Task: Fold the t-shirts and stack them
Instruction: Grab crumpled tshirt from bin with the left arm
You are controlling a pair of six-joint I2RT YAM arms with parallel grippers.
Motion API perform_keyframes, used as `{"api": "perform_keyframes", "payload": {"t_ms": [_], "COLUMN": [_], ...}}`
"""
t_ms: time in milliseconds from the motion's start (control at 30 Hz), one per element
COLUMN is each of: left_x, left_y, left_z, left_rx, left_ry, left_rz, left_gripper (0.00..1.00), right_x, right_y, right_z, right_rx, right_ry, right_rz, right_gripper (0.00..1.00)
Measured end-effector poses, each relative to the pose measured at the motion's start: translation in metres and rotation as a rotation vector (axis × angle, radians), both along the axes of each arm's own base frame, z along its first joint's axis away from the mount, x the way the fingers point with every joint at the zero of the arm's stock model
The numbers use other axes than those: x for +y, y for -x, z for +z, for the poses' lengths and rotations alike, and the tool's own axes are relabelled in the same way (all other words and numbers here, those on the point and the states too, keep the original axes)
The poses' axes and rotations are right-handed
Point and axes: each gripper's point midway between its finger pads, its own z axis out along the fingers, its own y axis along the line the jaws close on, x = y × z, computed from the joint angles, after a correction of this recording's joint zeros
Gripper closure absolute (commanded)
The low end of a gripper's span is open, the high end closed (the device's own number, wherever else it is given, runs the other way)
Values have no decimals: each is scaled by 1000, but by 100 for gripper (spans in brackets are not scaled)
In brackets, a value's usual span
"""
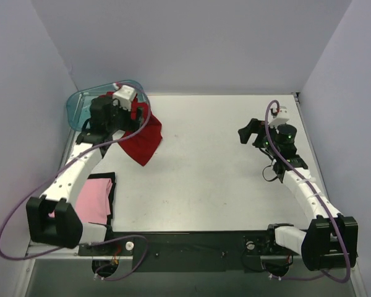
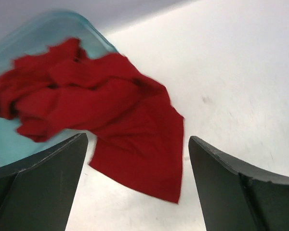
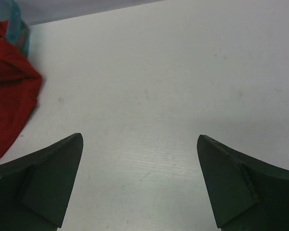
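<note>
A dark red t-shirt [image 1: 145,139] lies crumpled, half inside the teal tub [image 1: 80,106] and half spilled over its rim onto the white table. In the left wrist view the red t-shirt [image 2: 111,106] spreads from the tub [image 2: 33,36] down to a loose corner on the table. My left gripper [image 1: 120,114] hovers over it, open, with nothing between its fingers [image 2: 48,178]. A pale pink t-shirt [image 1: 94,199] lies folded flat at the near left edge. My right gripper [image 1: 250,131] is open over bare table at the right, far from both shirts.
A dark layer [image 1: 112,185] shows under the pink shirt's right edge. The right wrist view catches the red shirt's corner [image 3: 12,101] and the tub [image 3: 17,24] at its far left. Grey walls close in the table on three sides.
</note>
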Motion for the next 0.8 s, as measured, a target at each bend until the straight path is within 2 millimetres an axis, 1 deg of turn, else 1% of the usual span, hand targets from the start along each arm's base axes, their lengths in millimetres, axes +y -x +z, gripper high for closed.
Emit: {"api": "perform_keyframes", "payload": {"t_ms": [33, 67, 100, 167, 233, 267, 367, 433, 533, 567, 600, 667, 700, 800], "left_x": [-10, -22, -34, -53, -60, -59, -51, -48, -46, -47, -46, -47, -47, -44], "left_y": [-5, -6, -5, 6, 24, 30, 40, 39, 31, 28, 21, 10, 7, -1], "left_z": [-15, -35, -59, -113, -161, -179, -215, -228, -246, -250, -249, -248, -248, -252], "left_rx": [71, 151, 231, 392, 536, 591, 688, 716, 736, 742, 726, 706, 702, 701], "left_ry": [-33, -73, -116, -208, -294, -331, -425, -467, -526, -534, -549, -563, -565, -599], "left_rz": [-30, -70, -110, -193, -262, -283, -321, -331, -336, -342, -336, -328, -322, -316], "left_gripper": [6, 7, 6, 4, 3, 3, 3, 3, 4, 10, 18, 79, 100, 100], "right_x": [9, 19, 27, 36, 43, 46, 54, 60, 67, 68, 69, 69, 70, 72], "right_y": [-2, -4, -5, -7, -7, -6, -1, 3, 9, 11, 12, 15, 16, 15], "right_z": [4, 8, 11, 14, 15, 14, 10, 5, -1, -3, -5, -8, -9, -5], "right_rx": [1, -1, 1, 9, 21, 26, 46, 64, 90, 97, 104, 119, 128, 137], "right_ry": [4, 8, 11, 16, 23, 28, 49, 63, 79, 84, 88, 96, 101, 115], "right_rz": [27, 57, 79, 108, 127, 137, 162, 182, 202, 207, 209, 212, 214, 223], "right_gripper": [0, 0, 0, 0, 1, 1, 1, 1, 2, 2, 3, 4, 4, 5]}}
